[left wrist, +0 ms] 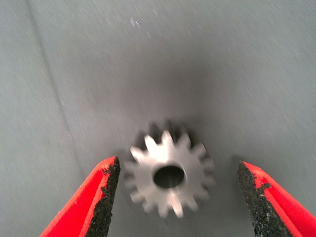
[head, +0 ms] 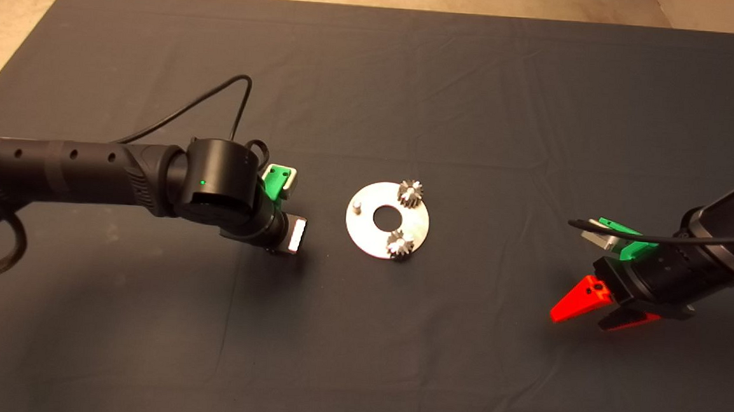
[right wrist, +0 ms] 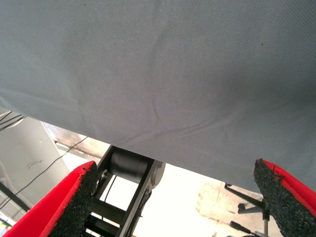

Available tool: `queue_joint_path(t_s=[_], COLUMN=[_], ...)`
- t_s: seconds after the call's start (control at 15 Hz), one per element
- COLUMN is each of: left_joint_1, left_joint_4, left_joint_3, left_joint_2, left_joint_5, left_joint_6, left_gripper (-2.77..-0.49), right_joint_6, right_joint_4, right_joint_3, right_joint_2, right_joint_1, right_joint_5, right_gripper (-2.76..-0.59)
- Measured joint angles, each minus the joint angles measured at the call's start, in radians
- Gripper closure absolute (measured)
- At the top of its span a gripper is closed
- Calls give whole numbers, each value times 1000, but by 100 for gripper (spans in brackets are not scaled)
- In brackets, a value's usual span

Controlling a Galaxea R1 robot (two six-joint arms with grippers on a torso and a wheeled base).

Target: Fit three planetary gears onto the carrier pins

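The shiny disc [head: 372, 232] lies at mid mat. Two planetary gears sit on carrier pins, one at the far rim [head: 410, 193] and one at the near rim [head: 399, 243]. A bare pin [head: 356, 205] stands on the disc's left side. My left arm's wrist [head: 215, 190] hangs just left of the disc and points down, hiding its fingers from above. In the left wrist view a third gear [left wrist: 169, 175] lies flat on the mat between the spread fingers of my left gripper [left wrist: 178, 163], untouched by either pad. My right gripper [head: 590, 305] waits open at the lower right.
The dark mat [head: 357, 358] covers the table, with pale floor past its far edge. The left arm's cable [head: 221, 95] loops over the mat behind the wrist. Between the right gripper's fingers [right wrist: 74, 197], the right wrist view shows the mat's edge and a stand on the floor beyond.
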Motion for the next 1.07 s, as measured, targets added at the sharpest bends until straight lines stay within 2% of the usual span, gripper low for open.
queue_joint_path(t_s=[0.07,0.2,0.33,0.47,0.6,0.67,1.07], left_joint_1=[0,0,0,0,0,0,0], left_joint_4=[0,0,0,0,0,0,0], left_joint_3=[8,9,9,9,9,9,9], left_joint_2=[-5,-12,-16,-16,-15,-16,-19], left_joint_5=[0,0,1,0,0,0,-1], left_joint_6=[-1,-1,-1,-1,-1,-1,-1], left_gripper=[-166,-152,-151,-135,-134,-123,-108], right_joint_6=[0,0,0,0,0,0,-4], right_joint_4=[0,1,2,2,2,2,4], right_joint_3=[0,0,0,0,0,0,0], right_joint_2=[0,0,0,0,0,0,0], right_joint_1=[0,0,0,0,0,0,0], right_joint_5=[0,0,0,0,0,0,0], right_gripper=[-233,-233,-233,-233,-233,-233,-233])
